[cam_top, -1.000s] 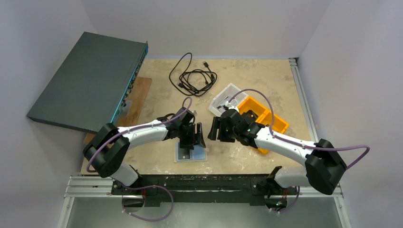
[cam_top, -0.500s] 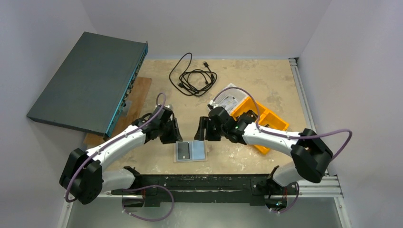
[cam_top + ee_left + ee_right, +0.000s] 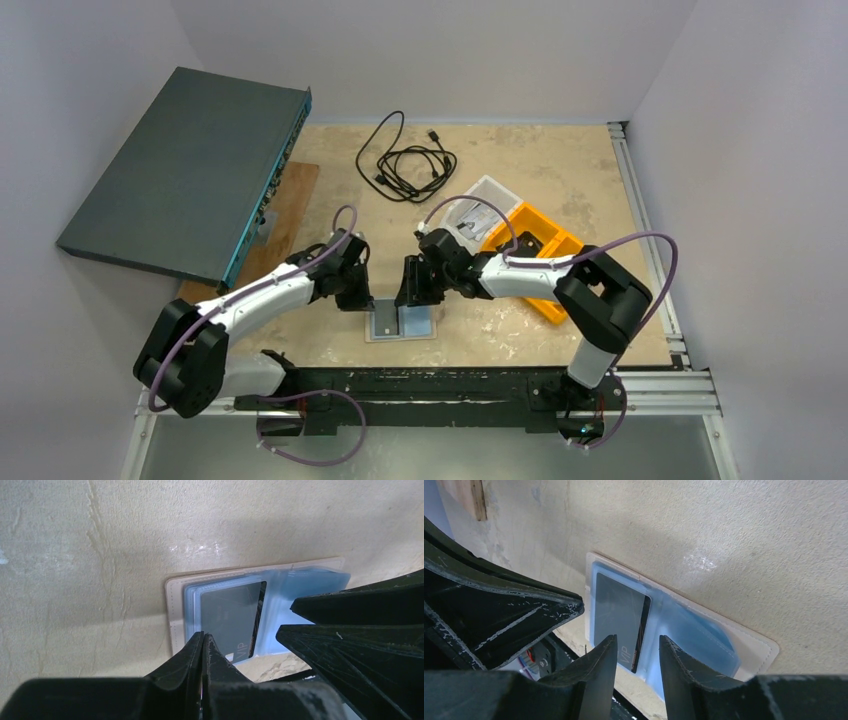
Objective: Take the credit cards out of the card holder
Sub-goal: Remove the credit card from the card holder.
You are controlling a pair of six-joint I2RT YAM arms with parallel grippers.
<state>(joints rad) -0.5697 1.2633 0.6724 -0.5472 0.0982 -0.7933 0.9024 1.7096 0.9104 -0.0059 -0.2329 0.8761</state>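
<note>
Presently, the left gripper (image 3: 203,645), fingers pressed together on nothing, is hovering over the card holder's (image 3: 400,325) left edge. The holder is lying open on the table (image 3: 500,330), its dark card (image 3: 230,620) showing. The right gripper (image 3: 636,652) is hovering above, jaws parted.

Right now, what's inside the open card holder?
One dark grey VIP card in blue sleeves of the cream folding card holder; any cards beneath it are hidden.

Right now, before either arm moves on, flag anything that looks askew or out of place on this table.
The dark grey rack-style unit at the far left sits skewed, overhanging the left edge of the table. The card holder lies open and flat; nothing odd there.
</note>
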